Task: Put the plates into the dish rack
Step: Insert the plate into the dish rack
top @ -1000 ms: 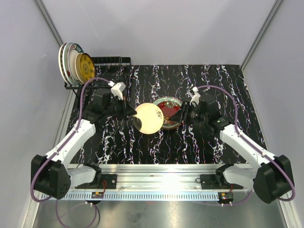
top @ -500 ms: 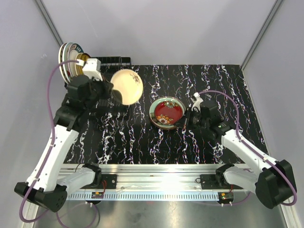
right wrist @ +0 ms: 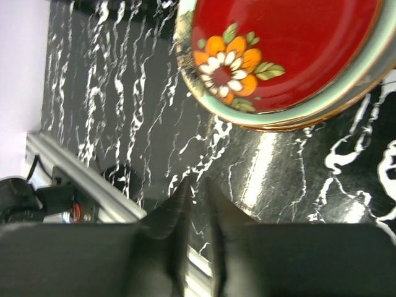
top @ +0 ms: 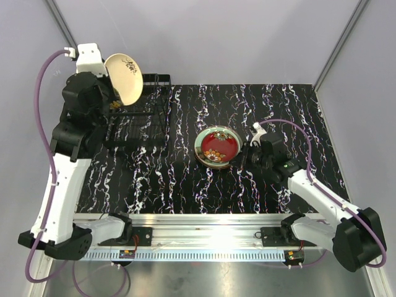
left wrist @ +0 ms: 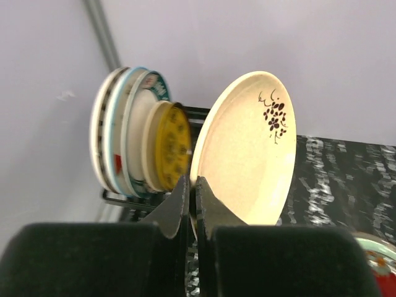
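A cream plate with a dark sprig motif (left wrist: 247,154) is held on edge in the air, just above and beside the free slots of the black wire dish rack (top: 156,83) at the far-left corner of the marbled black table (top: 185,179). Its lower rim is pinched by the left gripper (left wrist: 193,185), whose fingers are seen pressed together on the plate's edge. The plate is judged not yet seated, since no slot wire is seen touching it.

The rack's left end is already loaded. Four or so plates are stood upright there, close together, among them a teal-rimmed plate (left wrist: 158,83) and a smaller yellow plate (left wrist: 170,145) nearest the open slots. The exact count cannot be told, because the outer ones overlap. The slots to the right of the yellow plate are seen unfilled.

Work is left at the table's centre, where a red plate with an orange and white flower and a pale green rim (right wrist: 291,49) lies flat. A gold-brown rim (right wrist: 309,122) is seen beneath it, so at least one more plate is judged to lie under it.

The right gripper (right wrist: 198,185) is held low just beside that stack, on its right. Its fingers are parted by a narrow gap with nothing gripped between them.

The task is judged well past halfway.
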`<state>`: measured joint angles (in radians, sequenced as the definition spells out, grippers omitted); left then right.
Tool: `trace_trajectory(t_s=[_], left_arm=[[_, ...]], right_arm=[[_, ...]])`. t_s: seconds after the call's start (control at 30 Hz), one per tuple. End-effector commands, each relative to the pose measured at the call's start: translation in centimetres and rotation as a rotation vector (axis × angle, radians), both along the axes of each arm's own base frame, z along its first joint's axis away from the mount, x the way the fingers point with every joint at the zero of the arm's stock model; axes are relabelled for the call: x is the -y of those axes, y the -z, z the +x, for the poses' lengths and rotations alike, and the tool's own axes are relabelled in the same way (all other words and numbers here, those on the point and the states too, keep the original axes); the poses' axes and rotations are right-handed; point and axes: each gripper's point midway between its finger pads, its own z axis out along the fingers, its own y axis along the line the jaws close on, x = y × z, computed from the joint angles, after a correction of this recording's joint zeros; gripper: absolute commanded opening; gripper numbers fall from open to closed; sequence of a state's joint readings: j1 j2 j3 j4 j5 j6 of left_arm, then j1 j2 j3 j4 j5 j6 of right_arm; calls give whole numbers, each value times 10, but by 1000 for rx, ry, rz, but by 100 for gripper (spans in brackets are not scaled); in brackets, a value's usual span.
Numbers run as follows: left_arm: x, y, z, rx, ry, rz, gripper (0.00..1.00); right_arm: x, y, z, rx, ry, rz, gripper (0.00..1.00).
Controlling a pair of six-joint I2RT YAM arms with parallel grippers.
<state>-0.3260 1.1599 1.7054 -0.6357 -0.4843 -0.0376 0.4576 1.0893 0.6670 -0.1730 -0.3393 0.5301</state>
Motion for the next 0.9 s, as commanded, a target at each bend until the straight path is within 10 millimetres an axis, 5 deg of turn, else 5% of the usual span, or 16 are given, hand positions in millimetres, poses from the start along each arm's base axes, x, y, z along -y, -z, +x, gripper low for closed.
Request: trace_trajectory(t_s=[0.0,0.3,0.87], left_arm=[[-32,-18,3,23,-174,91,0],[-52,-2,34,-19,-297,208,0],[-55,30,93,-82,-296,314,0]], right_arm=[[8,5,9,26,41,-60,13],[6,14,10,-9,32,-73,1],[7,28,17,-47,35,-105,0]])
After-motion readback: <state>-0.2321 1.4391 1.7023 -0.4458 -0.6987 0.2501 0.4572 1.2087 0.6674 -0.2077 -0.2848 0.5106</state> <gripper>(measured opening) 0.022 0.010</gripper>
